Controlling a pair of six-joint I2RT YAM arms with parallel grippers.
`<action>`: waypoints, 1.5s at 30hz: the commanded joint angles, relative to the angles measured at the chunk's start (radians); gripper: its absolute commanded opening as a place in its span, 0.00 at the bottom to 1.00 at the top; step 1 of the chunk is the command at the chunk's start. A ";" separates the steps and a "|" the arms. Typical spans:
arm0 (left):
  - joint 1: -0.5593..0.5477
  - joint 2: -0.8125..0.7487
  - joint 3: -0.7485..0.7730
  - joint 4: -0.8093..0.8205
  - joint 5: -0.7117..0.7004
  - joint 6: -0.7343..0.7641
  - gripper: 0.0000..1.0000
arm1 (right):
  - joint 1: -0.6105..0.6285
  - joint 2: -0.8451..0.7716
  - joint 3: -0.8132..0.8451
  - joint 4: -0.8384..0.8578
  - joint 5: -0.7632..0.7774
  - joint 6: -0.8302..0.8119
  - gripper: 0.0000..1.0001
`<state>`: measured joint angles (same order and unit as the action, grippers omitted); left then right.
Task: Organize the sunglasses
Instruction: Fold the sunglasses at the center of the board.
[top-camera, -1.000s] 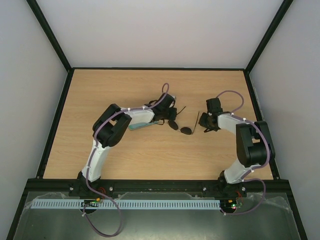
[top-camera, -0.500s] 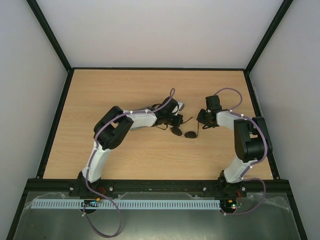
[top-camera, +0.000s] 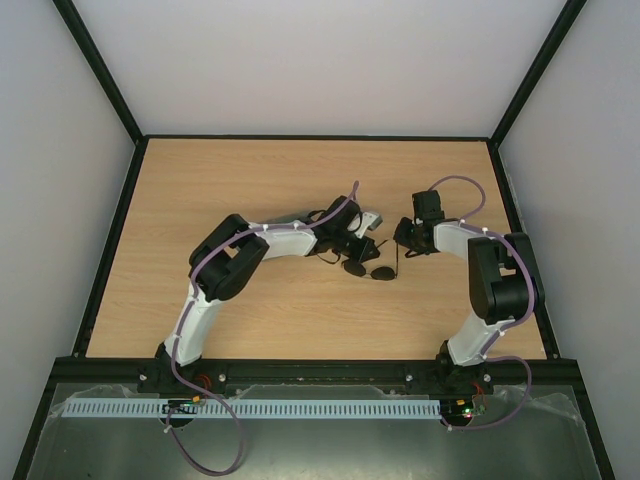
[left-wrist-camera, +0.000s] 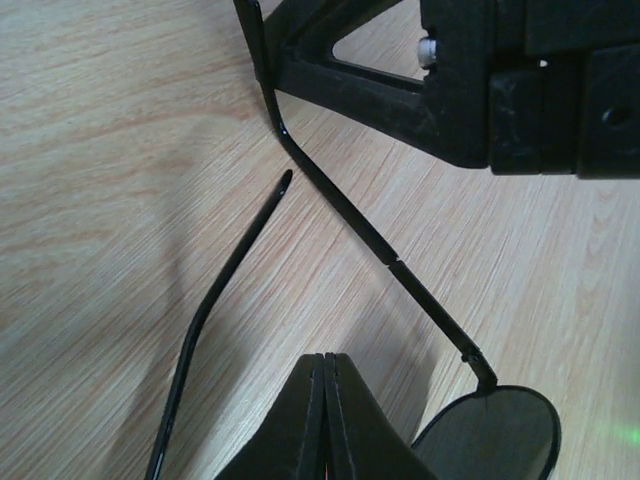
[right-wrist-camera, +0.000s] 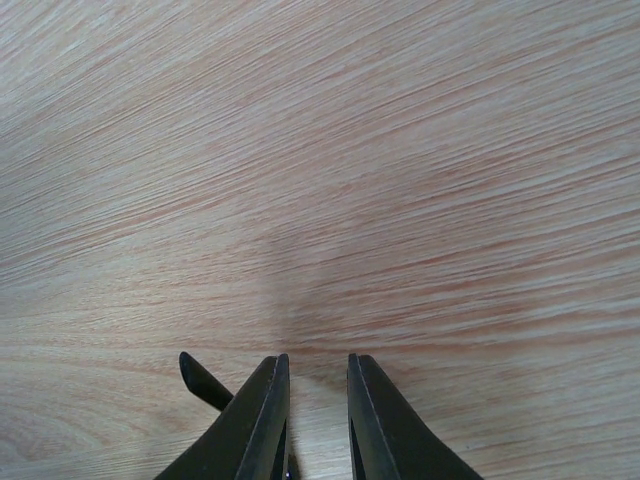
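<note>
Sunglasses (top-camera: 380, 273): temple tip beside one finger of narrow right gripper (right-wrist-camera: 316, 362); left gripper (left-wrist-camera: 325, 360) closed tight beside lens.

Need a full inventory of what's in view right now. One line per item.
sunglasses: 1, dark round lenses and thin dark frame, temples unfolded; on the table right of centre, between the two grippers.
grey object: 1, grey; peeks out behind the left forearm, mostly hidden, can't identify.
table: 1, light wood; black frame around it.
walls: white; left, back and right.
left arm, right arm: 2, white and black, purple cables; bases at the near edge.
left gripper: 1, black; shut, over the sunglasses' frame.
right gripper: 1, black; narrow gap, temple tip beside one finger, grip unclear.
</note>
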<state>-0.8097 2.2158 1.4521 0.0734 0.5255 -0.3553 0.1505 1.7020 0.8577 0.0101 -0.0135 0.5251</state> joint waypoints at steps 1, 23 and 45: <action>0.009 -0.055 -0.028 0.009 -0.011 0.019 0.03 | 0.001 0.031 -0.011 -0.058 -0.020 0.013 0.18; -0.105 -0.603 -0.577 0.003 -0.426 -0.329 0.02 | 0.070 -0.026 0.113 -0.119 -0.090 -0.050 0.19; -0.100 -0.274 -0.411 0.140 -0.468 -0.393 0.02 | 0.127 -0.005 0.003 -0.099 -0.104 -0.057 0.09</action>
<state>-0.9360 1.9034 0.9894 0.1970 0.0734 -0.7513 0.2714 1.7630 0.9344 -0.0288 -0.1284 0.4770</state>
